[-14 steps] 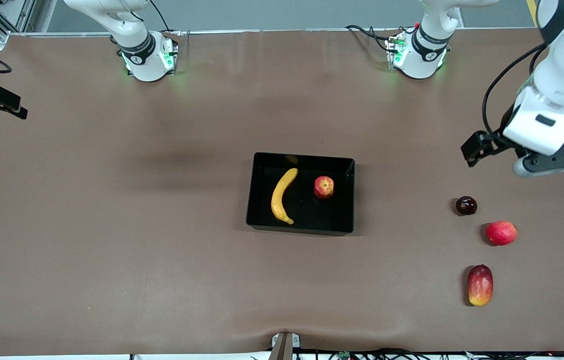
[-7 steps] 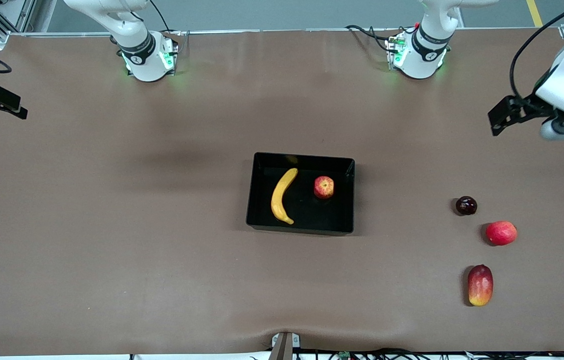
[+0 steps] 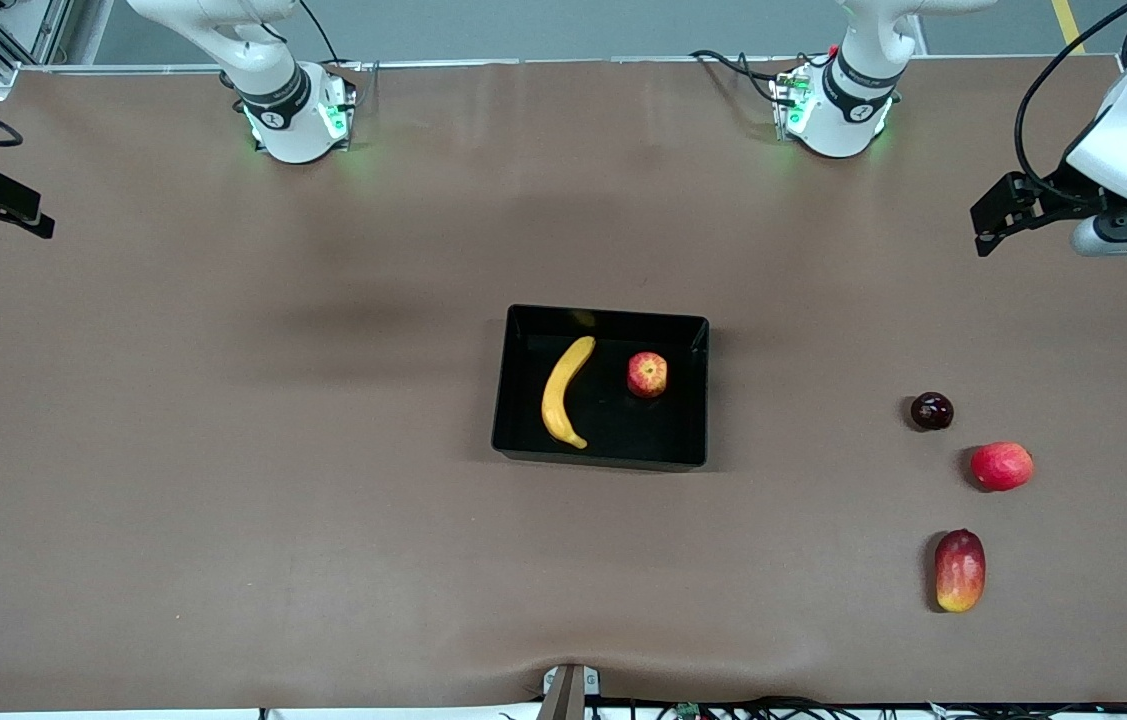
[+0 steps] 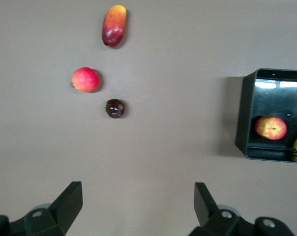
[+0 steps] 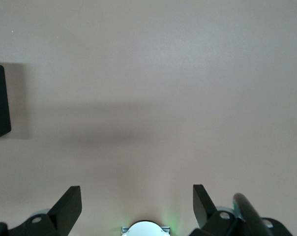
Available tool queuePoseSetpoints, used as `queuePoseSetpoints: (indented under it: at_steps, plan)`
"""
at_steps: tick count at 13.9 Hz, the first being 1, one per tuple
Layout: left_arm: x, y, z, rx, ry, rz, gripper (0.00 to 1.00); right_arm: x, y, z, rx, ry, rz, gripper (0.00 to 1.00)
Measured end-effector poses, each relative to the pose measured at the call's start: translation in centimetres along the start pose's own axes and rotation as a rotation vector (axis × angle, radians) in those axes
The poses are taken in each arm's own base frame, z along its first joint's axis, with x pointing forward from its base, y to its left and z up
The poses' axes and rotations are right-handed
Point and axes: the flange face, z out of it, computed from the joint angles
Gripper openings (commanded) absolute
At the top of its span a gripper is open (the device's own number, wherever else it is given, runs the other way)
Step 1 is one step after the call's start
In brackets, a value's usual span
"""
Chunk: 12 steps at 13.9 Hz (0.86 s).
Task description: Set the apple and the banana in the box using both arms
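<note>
The shallow glossy black plastic box held the curved yellow banana, long axis running toward the robots' bases, beside the small red-yellow apple. Both lay well apart from the empty, spread-fingered left gripper and right gripper, raised over the brown table.

1. The arms have glossy white shells with dark grey joint bands.
2. Green lights glow at both bases.
3. Black cables loop along the left arm.
4. The left gripper has black, wedge-shaped fingers.
</note>
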Motion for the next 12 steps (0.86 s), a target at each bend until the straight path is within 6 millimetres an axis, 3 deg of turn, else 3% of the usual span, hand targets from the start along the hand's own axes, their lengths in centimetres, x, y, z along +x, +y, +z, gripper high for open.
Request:
queuePoseSetpoints:
  at_steps: [12]
  plan:
    - [-0.01, -0.56, 0.21, -0.012, -0.011, -0.013, 1.00, -0.02, 0.00, -0.02, 0.000, 0.000, 0.000, 1.00]
